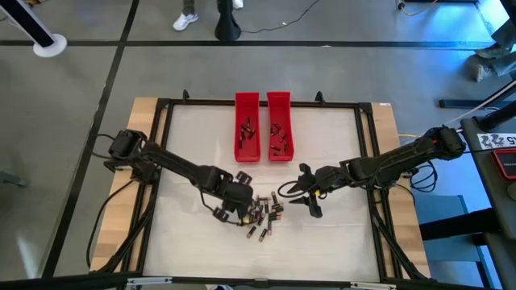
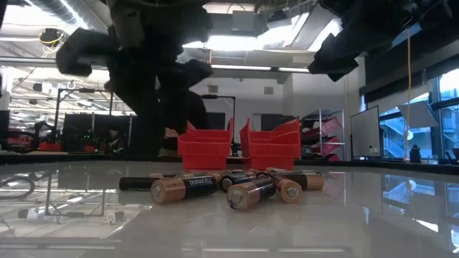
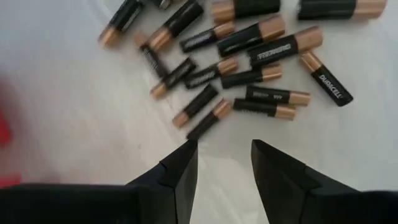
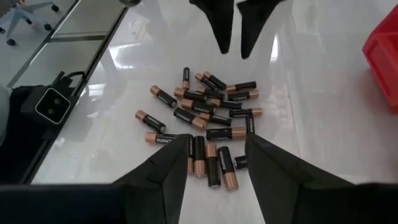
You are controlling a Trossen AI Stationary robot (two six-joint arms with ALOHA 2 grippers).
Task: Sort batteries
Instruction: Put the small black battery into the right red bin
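Several batteries (image 1: 262, 216), dark cylinders with coppery ends, lie loose in a heap on the white table near its front middle; the low view shows them (image 2: 229, 188) lying on their sides. My left gripper (image 1: 243, 208) hangs open just left of the heap, fingers pointing steeply down, nothing between them (image 3: 224, 155). My right gripper (image 1: 297, 200) stands open just right of the heap, slanting down toward it; the batteries (image 4: 211, 118) lie on the table beyond its fingertips (image 4: 217, 149). Two red trays (image 1: 247, 105) (image 1: 279, 103) stand side by side at the far middle, each with a few batteries inside.
A black frame (image 1: 161, 153) borders the white table, with wooden strips outside it. A small dark camera block (image 4: 53, 102) sits at the table's front edge. White table shows left and right of the heap. A person's feet (image 1: 185, 20) stand on the floor beyond the far edge.
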